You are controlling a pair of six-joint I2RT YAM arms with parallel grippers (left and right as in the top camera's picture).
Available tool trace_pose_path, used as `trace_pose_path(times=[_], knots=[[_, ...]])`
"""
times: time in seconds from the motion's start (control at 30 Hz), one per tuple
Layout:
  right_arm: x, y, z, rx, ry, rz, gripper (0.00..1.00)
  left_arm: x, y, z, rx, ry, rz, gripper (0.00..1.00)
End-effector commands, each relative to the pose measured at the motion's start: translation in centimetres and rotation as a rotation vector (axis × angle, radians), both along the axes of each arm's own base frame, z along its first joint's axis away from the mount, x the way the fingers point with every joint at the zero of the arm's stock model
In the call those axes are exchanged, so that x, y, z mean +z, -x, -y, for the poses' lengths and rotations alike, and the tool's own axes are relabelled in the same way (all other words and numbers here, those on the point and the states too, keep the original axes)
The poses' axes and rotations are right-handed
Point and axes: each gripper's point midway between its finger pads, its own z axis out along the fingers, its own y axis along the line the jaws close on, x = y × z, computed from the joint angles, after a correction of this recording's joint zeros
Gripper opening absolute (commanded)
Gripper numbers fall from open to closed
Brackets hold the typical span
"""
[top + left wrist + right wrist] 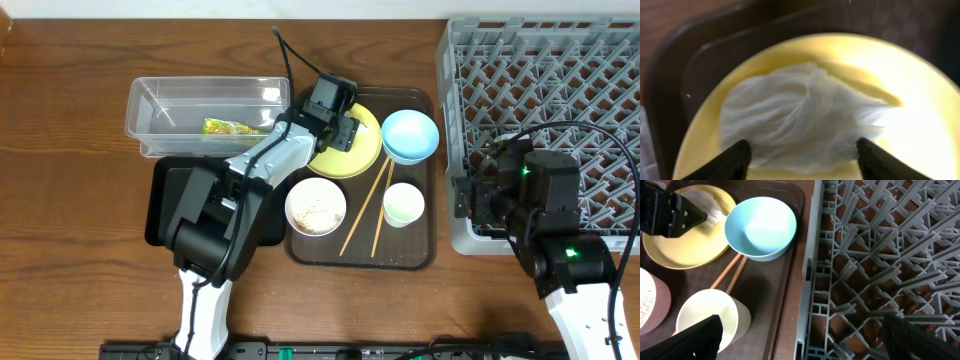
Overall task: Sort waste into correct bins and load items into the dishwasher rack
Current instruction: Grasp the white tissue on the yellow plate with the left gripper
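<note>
- The left arm (250, 165) reaches from the near edge toward the middle of the table.
- The left gripper (801, 145) points down, fingers (737, 159) wide apart.
- The right arm (560, 250) sits near the right edge.
- The right gripper (801, 325) is spread wide too.

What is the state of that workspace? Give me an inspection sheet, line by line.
Surface: wooden table; dark brown tray holding the dishes.
Job's things: crumpled paper on yellow plate; blue bowl, white cup, chopsticks and white bowl with rice scraps on that tray; wrapper in clear tub; black tray partly under the left arm; grey rack, no dishes seen in it.
Clutter: nothing seen.
End effectors: left end effector open, straddling the paper; right end effector open, above the rack's edge.
Cables: black cable rises from the left arm; second cable loops over the rack.
Surroundings: nothing seen.
</note>
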Motion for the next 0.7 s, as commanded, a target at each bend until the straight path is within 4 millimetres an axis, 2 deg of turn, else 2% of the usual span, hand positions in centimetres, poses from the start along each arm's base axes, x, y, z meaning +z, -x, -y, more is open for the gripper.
trace_pose_path(times=[0.0,0.07,0.1,0.27,0.4,0.5,0.57,0.67], knots=[[0.9,-0.3,-0.1,-0.006,-0.015,0.016,0.99,-1.6,0.8,-0.2,-0.02,-0.037,-0.033,0.58],[0.9,-0.3,-0.1,-0.006,-0.015,0.016,0.99,-1.7,0.9,-0.3,-0.02,-0.04,-0.039,0.35],[0.9,-0.3,-0.1,-0.006,-0.015,0.015,0.99,-1.7,0.9,-0.3,-0.02,-0.04,-0.041,0.27],[0.8,-0.3,-0.1,-0.006,-0.015,0.015,0.99,-0.5,1.3,-0.5,-0.02,-0.043,-0.045,0.06],[0.8,-0.2,-0.1,-0.006,-0.015,0.01,0.99,2.2,2.2,-1.0,-0.015,-0.042,-0.048,0.06],[0.7,-0.2,-0.1,-0.006,-0.014,0.009,0.99,5.3,3.3,-1.7,0.018,-0.022,-0.051,0.06],[0.7,-0.2,-0.1,-0.006,-0.014,0.009,0.99,8.1,3.9,-2.4,0.027,-0.011,-0.03,0.06],[0.7,-0.2,-0.1,-0.006,-0.014,0.008,0.99,11.3,4.0,-3.8,0.056,0.011,0.014,0.06]])
